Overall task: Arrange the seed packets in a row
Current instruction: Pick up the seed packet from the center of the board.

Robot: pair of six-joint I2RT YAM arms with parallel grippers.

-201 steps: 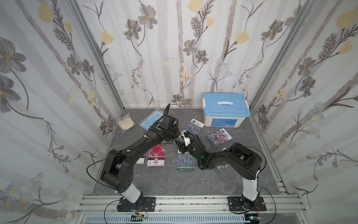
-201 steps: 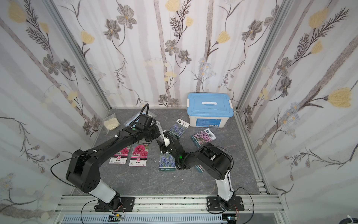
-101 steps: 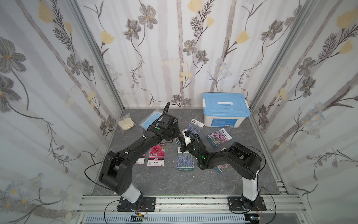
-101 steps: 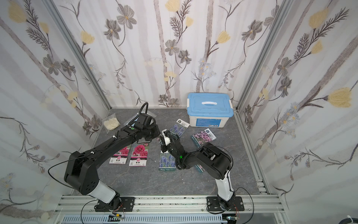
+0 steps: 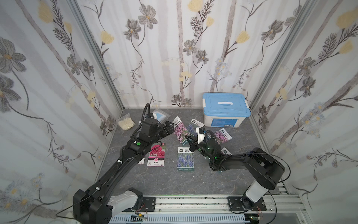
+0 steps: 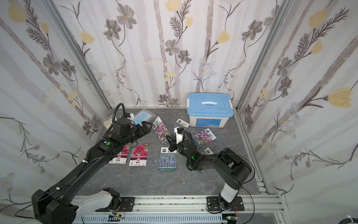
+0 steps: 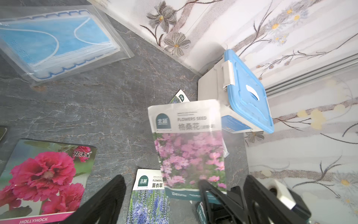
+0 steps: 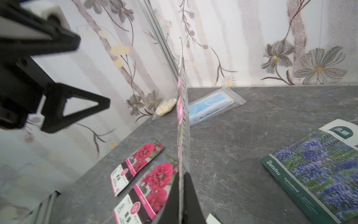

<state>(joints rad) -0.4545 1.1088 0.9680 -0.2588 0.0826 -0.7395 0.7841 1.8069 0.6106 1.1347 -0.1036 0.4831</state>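
Observation:
My right gripper [image 5: 188, 139] [image 8: 183, 179] is shut on the lower edge of a pink-flowered seed packet [image 5: 180, 130] [image 6: 161, 131] [image 7: 189, 147], holding it tilted above the table; it shows edge-on in the right wrist view [image 8: 182, 116]. Just left of the packet, my left gripper [image 5: 170, 125] [image 6: 148, 126] [image 7: 185, 177] stands open and holds nothing. Flat on the table in front lie two red hollyhock packets [image 6: 120, 155] [image 6: 139, 154] and a lavender packet [image 5: 185, 159]. More packets lie behind [image 5: 193, 126] and to the right [image 5: 222, 135], one partly under the right arm [image 5: 225, 150].
A white box with a blue lid [image 5: 225, 110] stands at the back right. At the back left lie a clear bag with a blue face mask [image 5: 159, 115] and a clear bag of cream-coloured stuff [image 5: 126, 123]. Patterned walls close in three sides.
The left gripper has opened and let go of the pink packet, drawing back a little. The right gripper has shut on the packet's lower edge.

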